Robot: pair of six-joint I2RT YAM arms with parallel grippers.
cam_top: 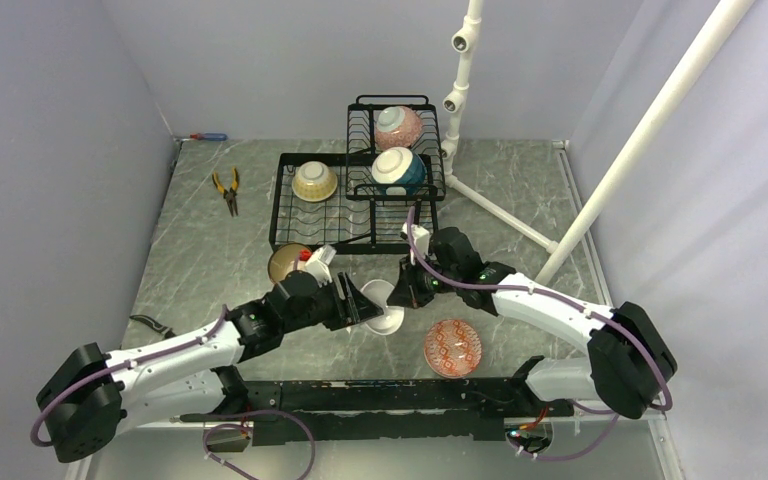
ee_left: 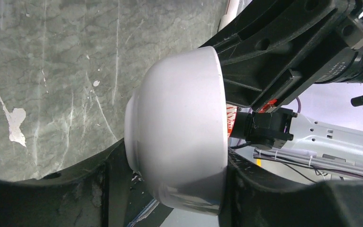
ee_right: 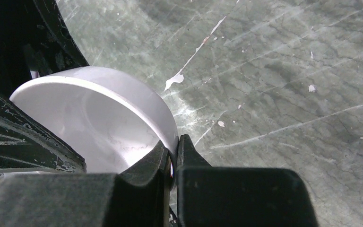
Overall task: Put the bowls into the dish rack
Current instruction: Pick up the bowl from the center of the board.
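The white bowl (ee_left: 179,137) just in front of the dish rack (cam_top: 300,215) looks like glazed ceramic, smooth and glossy with soft highlights, while the rack itself is thin black coated wire with a dull sheen. The left hand (ee_left: 177,172) and right hand (ee_right: 175,146) look like matt black plastic, faintly grainy. The bench (ee_right: 274,71) under the rack has a smooth grey marble-look surface, scuffed with pale chips and scratches.

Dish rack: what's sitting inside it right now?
The rack holds a cream bowl in its low base, and a pink bowl and a teal bowl in the raised basket. The base under that basket is covered, so anything there is hidden.
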